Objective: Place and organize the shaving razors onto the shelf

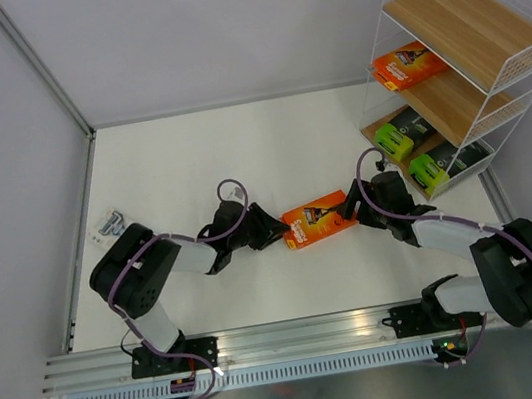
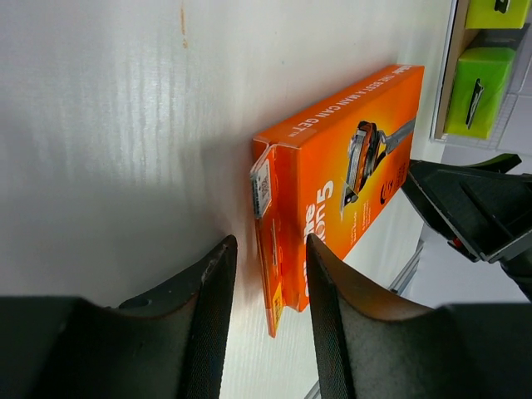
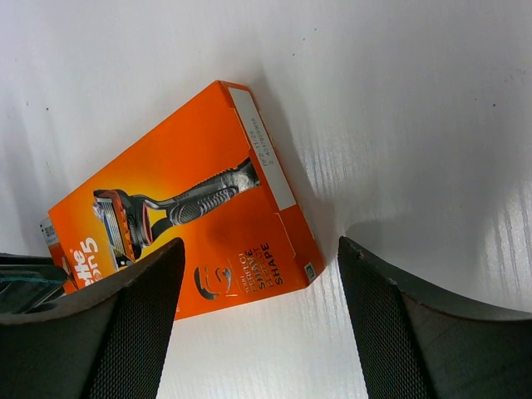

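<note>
The left fingers (image 1: 269, 231) are sitting parted around one end of the orange pack (image 1: 318, 222), one on each side of its flap. A sliver of bench (image 1: 189, 161) is showing between one finger and the cardboard, so they are not clamping it. The right fingers (image 1: 352, 204) are spread wide at the opposite end, with a corner of the pack lying between them, and they are gripping it. The pack is lying between the two arms, well short of the shelf (image 1: 461, 22) at the far right.

To my eye the right arm is handing it to the left one, despite being the one nearer the shelf. The left one should be centring on the short end, not a corner, before closing. A corner grip would probably let the flat box swing. The right fingers should be backing clear only once the left ones have it firmly.

On the shelf, the other orange pack (image 1: 407, 64) is lying on the middle board and two green packs (image 1: 393, 139) on the bottom one. This pack probably belongs beside its twin. The blister pack (image 1: 113, 224) is waiting at the bench's left edge.
</note>
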You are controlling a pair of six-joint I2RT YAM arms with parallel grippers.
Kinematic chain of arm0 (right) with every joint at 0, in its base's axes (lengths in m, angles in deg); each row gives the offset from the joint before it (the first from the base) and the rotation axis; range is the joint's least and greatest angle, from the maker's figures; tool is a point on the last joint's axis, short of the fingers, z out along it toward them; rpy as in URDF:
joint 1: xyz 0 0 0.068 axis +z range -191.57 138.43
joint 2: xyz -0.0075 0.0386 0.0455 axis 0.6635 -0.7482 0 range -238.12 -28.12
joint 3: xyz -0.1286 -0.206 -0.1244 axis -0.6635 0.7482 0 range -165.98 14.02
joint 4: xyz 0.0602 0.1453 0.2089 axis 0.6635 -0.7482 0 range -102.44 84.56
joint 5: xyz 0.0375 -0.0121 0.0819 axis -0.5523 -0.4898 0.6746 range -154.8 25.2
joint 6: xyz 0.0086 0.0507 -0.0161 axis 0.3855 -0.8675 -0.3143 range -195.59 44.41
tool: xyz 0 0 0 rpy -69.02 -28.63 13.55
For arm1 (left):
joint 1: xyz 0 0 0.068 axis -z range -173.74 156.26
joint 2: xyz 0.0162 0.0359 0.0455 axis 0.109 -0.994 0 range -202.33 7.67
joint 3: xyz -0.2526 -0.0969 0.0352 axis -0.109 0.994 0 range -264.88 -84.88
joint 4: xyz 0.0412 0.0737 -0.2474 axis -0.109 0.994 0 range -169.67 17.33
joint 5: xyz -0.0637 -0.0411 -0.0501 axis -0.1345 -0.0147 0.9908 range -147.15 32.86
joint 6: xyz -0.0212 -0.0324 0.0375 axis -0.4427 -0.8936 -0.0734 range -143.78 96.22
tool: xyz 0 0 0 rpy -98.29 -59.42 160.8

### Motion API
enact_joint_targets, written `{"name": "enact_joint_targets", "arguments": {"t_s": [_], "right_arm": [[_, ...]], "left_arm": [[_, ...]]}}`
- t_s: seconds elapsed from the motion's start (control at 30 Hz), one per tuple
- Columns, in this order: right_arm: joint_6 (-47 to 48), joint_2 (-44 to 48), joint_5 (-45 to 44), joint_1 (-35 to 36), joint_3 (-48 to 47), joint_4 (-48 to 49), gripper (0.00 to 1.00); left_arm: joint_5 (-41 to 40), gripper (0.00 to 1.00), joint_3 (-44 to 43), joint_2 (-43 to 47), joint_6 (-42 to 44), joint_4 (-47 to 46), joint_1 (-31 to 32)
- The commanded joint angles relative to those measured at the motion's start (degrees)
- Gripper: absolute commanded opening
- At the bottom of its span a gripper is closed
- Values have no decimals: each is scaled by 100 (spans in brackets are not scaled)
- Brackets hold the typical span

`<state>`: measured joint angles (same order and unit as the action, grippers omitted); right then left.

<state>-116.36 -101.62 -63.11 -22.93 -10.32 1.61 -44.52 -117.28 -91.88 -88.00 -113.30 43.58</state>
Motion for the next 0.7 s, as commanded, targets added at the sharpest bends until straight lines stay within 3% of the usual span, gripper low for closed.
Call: {"name": "enact_joint_targets", "arguments": {"t_s": [0.0,0.17,0.33,0.67], "right_arm": [[8,-165,33,26,87,-195,81],[26,-218,41,26,61,-177,81],[34,-201,68,26,-9,-221,81],[61,-332,472,26,43,112,79]], "left_arm": [[12,46,269,128,244,-30,-102],[56,42,322,15,139,-135,-120],[135,31,199,-275,104,-232,-111],[460,23,50,-803,121,-1146,-111]]}}
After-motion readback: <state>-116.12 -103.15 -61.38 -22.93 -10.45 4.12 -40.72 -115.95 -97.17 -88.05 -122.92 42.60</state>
